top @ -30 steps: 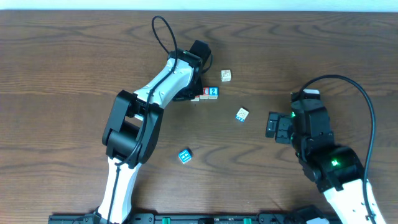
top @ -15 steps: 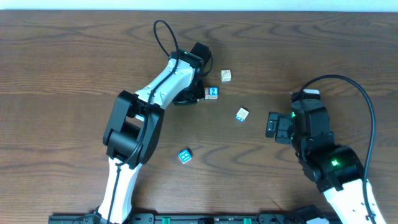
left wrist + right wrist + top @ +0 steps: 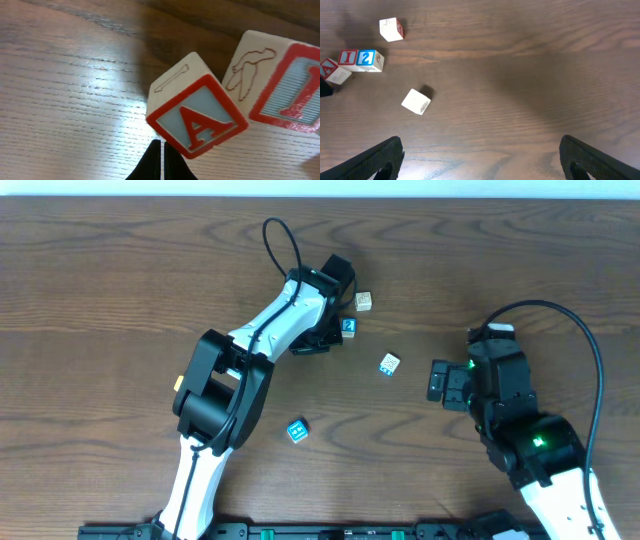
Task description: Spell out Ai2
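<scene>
The left gripper [image 3: 161,150] is closed, its tips just beside the A cube [image 3: 197,112]. That cube sits skewed against the I cube [image 3: 280,85]. The 2 cube [image 3: 366,57] touches the I cube's right side. The right gripper [image 3: 480,160] is spread wide and empty, well to the right.

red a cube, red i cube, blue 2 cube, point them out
red wooden A cube [image 3: 197,125]: left wrist, lettered face
red wooden I cube [image 3: 348,57]: right wrist, lettered face
blue wooden 2 cube [image 3: 366,57]: right wrist, lettered face

A cube [image 3: 197,120] askew beside I cube [image 3: 295,95], perhaps touching, 2 cube [image 3: 366,57] flush beyond
</scene>
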